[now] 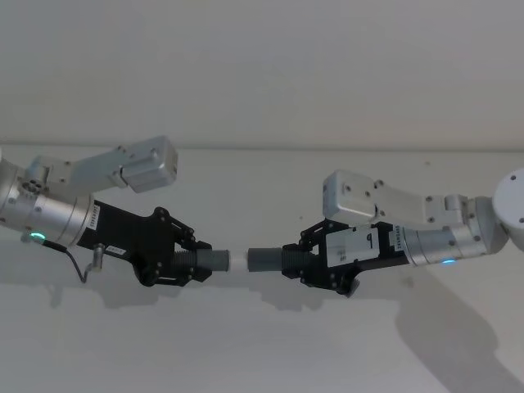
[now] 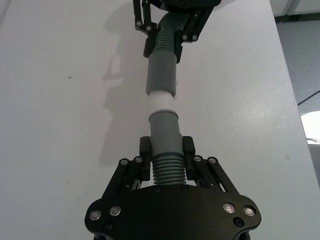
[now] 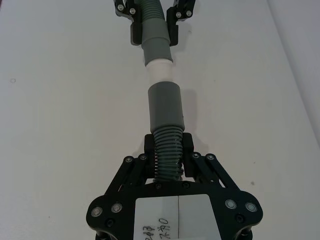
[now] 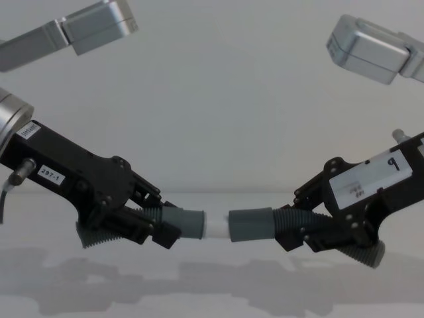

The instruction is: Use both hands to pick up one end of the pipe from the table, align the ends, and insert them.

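The left end effector (image 1: 193, 264) is closed on the rear of one pipe piece's smooth cuff, its fingers (image 2: 145, 147) clamped on either side where the cuff meets the ribs. That piece's grey cuff ends in a narrower white tip (image 1: 237, 260) pointing toward the other arm. The right end effector (image 1: 288, 260) is closed on the ribbed section of the second pipe piece (image 1: 266, 259), whose plain grey cylindrical cuff (image 4: 250, 225) faces the white tip.

Both pieces are held in the air above the white tabletop (image 1: 262, 344), roughly end to end between the two arms. In the head view the white tip reaches the mouth of the plain cuff; whether it has entered cannot be told from there. The chest view shows the two cuffs at nearly the same height with the white tip spanning the gap between them, each arm angling down toward the middle.

The left wrist view shows the white tip meeting the rim of the plain cuff, with that cuff slightly tilted off the line. The right wrist view shows a white label (image 3: 172, 217) on the right end effector's body and the two cuffs close to one line. The chest view shows the "297-1" label (image 4: 50, 175) on the left arm.
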Controlling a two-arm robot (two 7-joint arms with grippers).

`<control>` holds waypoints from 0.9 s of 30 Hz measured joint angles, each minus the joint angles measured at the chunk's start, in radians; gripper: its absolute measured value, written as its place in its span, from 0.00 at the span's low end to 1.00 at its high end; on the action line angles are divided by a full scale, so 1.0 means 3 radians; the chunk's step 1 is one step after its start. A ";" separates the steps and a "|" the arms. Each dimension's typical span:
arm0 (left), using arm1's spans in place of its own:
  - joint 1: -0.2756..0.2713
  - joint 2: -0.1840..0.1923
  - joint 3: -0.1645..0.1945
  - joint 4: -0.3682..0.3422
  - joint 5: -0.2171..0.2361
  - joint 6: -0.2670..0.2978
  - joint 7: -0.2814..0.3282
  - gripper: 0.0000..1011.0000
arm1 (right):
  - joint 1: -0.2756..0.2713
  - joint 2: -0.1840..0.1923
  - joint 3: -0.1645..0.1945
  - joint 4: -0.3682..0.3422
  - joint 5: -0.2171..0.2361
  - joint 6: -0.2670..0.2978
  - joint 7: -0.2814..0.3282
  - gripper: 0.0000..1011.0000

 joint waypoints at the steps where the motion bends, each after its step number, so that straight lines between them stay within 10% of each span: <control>1: 0.0000 0.0000 0.0000 0.0000 -0.0004 -0.0001 0.0000 0.36 | 0.0002 -0.0001 -0.0002 0.0000 0.0001 0.0000 0.0001 0.29; 27: 0.0013 -0.0002 -0.0001 -0.0018 -0.0050 -0.0016 -0.0002 0.36 | 0.0008 0.0004 -0.0012 -0.0001 0.0008 0.0019 0.0002 0.29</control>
